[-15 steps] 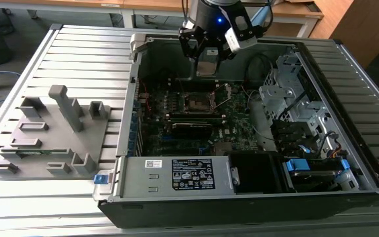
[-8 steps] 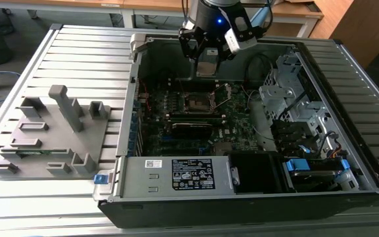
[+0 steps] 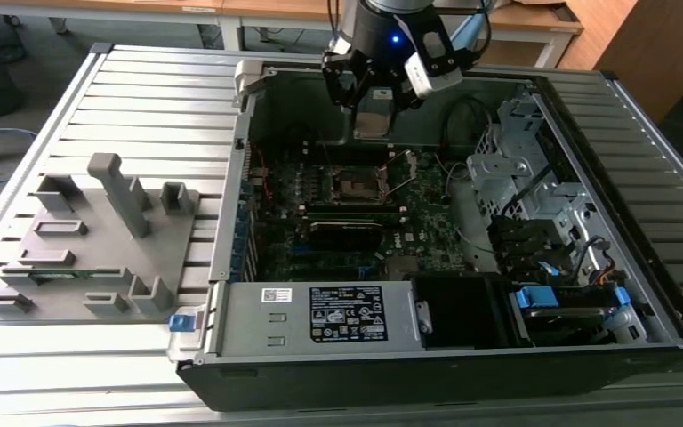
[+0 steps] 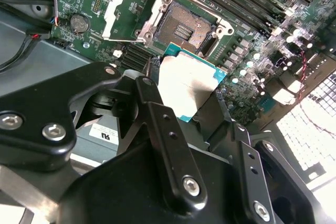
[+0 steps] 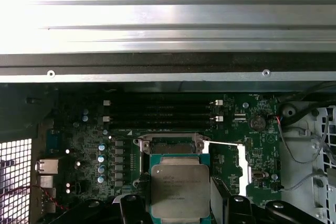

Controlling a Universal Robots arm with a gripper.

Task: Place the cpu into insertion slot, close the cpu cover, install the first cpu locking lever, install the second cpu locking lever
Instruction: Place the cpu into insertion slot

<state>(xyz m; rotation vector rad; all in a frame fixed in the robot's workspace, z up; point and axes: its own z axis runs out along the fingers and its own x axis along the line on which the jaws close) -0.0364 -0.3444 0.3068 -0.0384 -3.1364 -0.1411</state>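
My gripper [image 3: 373, 117] hangs over the far part of the open computer case and is shut on the cpu [image 3: 372, 125]. In both wrist views the cpu [image 4: 185, 83] [image 5: 179, 188] sits between the dark fingers [image 4: 151, 100], metal top showing, edged in green. The insertion slot [image 3: 356, 184] [image 4: 185, 26] [image 5: 170, 144] lies bare on the motherboard, a short way from the cpu and below it. The cpu cover [image 4: 111, 18] [image 5: 242, 163] stands swung open beside the slot.
Long black memory sticks [image 5: 163, 114] run beside the slot. A drive cage with cables [image 3: 532, 178] fills the exterior view's right of the case, and a power supply [image 3: 317, 316] sits at its near edge. A grey fixture block [image 3: 92, 231] stands on the slatted table at the exterior view's left.
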